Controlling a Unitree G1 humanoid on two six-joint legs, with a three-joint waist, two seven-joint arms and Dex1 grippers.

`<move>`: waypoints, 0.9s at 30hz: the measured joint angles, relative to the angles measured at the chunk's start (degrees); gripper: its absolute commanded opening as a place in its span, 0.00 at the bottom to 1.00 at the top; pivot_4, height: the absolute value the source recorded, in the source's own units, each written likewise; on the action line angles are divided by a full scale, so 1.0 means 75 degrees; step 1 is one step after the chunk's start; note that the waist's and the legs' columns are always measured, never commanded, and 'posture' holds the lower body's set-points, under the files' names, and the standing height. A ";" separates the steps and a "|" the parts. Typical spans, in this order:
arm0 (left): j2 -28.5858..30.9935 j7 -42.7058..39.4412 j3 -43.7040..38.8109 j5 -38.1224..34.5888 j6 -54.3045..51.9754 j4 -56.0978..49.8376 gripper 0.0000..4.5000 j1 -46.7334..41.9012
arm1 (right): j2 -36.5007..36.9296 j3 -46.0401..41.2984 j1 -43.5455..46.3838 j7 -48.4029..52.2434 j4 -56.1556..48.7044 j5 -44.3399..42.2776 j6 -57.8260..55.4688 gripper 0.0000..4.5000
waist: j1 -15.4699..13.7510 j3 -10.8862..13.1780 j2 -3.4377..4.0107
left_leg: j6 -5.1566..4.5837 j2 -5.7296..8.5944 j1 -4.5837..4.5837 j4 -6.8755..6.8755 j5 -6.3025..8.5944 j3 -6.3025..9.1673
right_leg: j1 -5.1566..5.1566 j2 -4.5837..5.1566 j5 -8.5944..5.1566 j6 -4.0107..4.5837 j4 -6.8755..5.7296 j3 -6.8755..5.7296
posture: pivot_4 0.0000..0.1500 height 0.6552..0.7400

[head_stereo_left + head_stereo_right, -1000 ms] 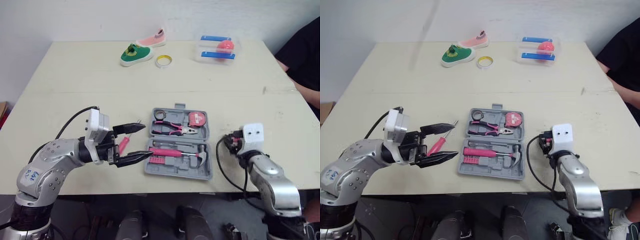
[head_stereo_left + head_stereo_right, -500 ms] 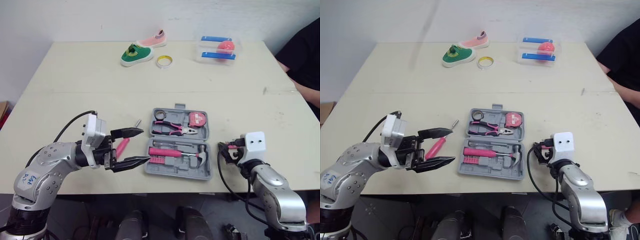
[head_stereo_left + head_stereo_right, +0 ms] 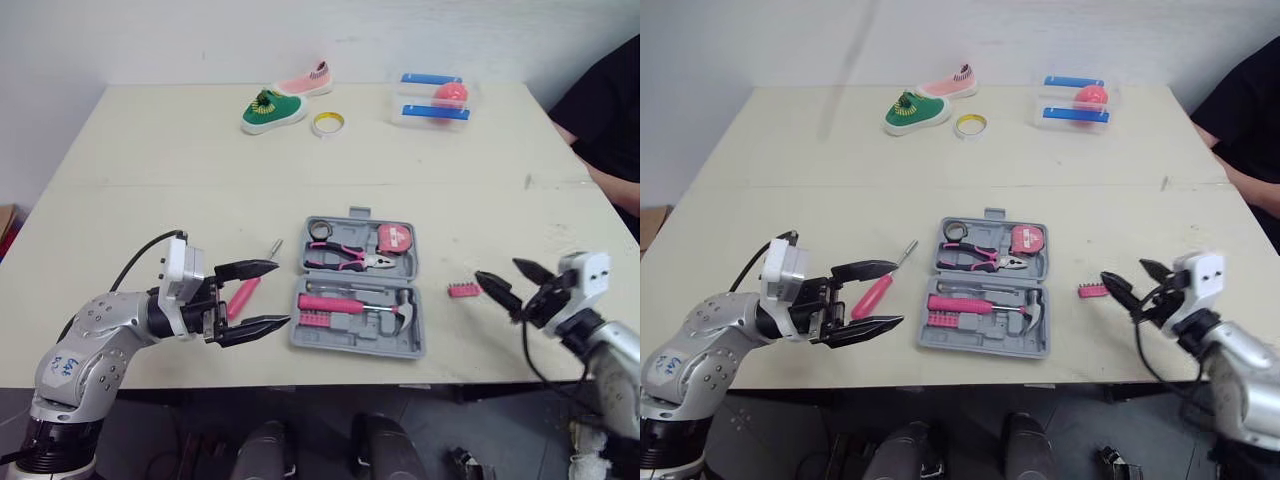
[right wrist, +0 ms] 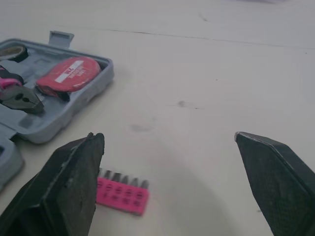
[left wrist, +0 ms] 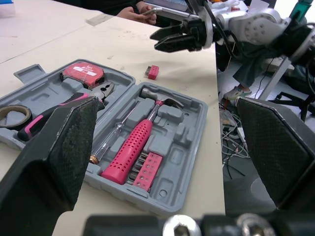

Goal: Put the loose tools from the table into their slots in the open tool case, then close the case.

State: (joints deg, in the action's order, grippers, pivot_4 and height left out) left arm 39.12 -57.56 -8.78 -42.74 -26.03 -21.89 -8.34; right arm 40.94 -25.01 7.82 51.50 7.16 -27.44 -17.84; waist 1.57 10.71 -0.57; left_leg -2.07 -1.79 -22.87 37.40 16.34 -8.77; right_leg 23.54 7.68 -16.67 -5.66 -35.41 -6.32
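Table [image 3: 300,170]: one open case [image 3: 350,347], flanked by two loose tools, one screwdriver [image 3: 243,296] and one bit strip [image 3: 462,290]. Left gripper [image 3: 281,293] and right gripper [image 3: 497,268]: both spread apart, empty.

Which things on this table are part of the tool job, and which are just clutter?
Job: case, screwdriver, bit strip.
Clutter: green shoe, pink shoe, tape ring, clear box.

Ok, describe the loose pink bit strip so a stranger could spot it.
On the beige table, find the open grey tool case. Just off its right side lies a small pink bit strip, alone on bare tabletop, unlike the matching strip slotted inside the case.
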 measured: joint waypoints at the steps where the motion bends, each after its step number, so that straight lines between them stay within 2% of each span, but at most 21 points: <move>1: -0.0001 -0.0011 0.0013 0.0009 -0.0004 0.0009 1.00 -0.0026 | 0.0315 0.0077 0.0465 0.0758 0.1024 0.0133 0.0648 0.98 | 0.0003 0.0000 0.0000 | 0.0001 -0.0001 0.0001 0.0002 -0.0001 -0.0003 | -0.0001 -0.0004 0.0000 0.0000 0.0001 -0.0005 | 1.00 1.00; 4: 0.0014 -0.0035 0.0035 0.0012 -0.0020 -0.0001 1.00 -0.0104 | 0.1257 0.0644 0.1806 0.3055 0.3753 0.0613 0.2559 0.98 | 0.0016 0.0009 0.0013 | 0.0000 0.0001 0.0028 0.0000 -0.0001 -0.0033 | -0.0009 -0.0005 0.0000 -0.0001 -0.0002 -0.0002 | 1.00 1.00; 7: 0.0042 -0.0026 0.0017 0.0023 -0.0028 0.0009 1.00 -0.0212 | 0.1990 0.1648 0.2943 0.4752 0.5703 0.1473 0.3736 0.98 | 0.0018 0.0011 0.0016 | 0.0003 -0.0007 0.0060 -0.0001 -0.0003 -0.0048 | -0.0029 -0.0005 0.0000 0.0000 -0.0001 0.0005 | 1.00 1.00; 11: 0.0050 0.0033 -0.0008 0.0016 -0.0112 -0.0017 1.00 -0.0303 | 0.1946 0.2614 0.3903 0.5009 0.7055 0.1970 0.4575 0.98 | 0.0027 0.0011 0.0016 | 0.0006 -0.0007 0.0067 0.0007 -0.0003 -0.0055 | -0.0031 0.0003 0.0000 0.0000 -0.0008 0.0019 | 1.00 1.00; 18: 0.0054 0.0334 -0.0026 -0.0072 -0.0493 -0.0416 1.00 -0.0317 | 0.1115 0.4301 0.4862 0.5060 0.7681 0.2231 0.5252 0.98 | 0.0046 0.0011 0.0016 | 0.0023 -0.0022 0.0068 0.0010 0.0002 -0.0055 | -0.0030 0.0004 -0.0008 0.0013 -0.0012 0.0038 | 1.00 1.00; 27: 0.0305 0.0417 -0.0275 -0.0269 -0.0753 -0.0652 1.00 -0.0139 | 0.0970 0.4950 0.5182 0.5069 0.7943 0.2132 0.5999 0.98 | 0.0030 0.0011 0.0016 | 0.0033 -0.0029 0.0066 0.0037 0.0011 -0.0046 | -0.0036 0.0039 -0.0011 0.0020 -0.0021 0.0043 | 1.00 1.00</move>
State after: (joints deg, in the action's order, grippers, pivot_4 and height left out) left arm 41.41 -54.44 -10.84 -44.75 -31.68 -26.78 -9.39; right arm 48.22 12.11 46.68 89.51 66.73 -11.44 27.15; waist 1.80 10.79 -0.45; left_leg -1.82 -2.00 -22.37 37.68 16.42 -9.11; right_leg 23.27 7.98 -16.75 -5.51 -35.57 -5.99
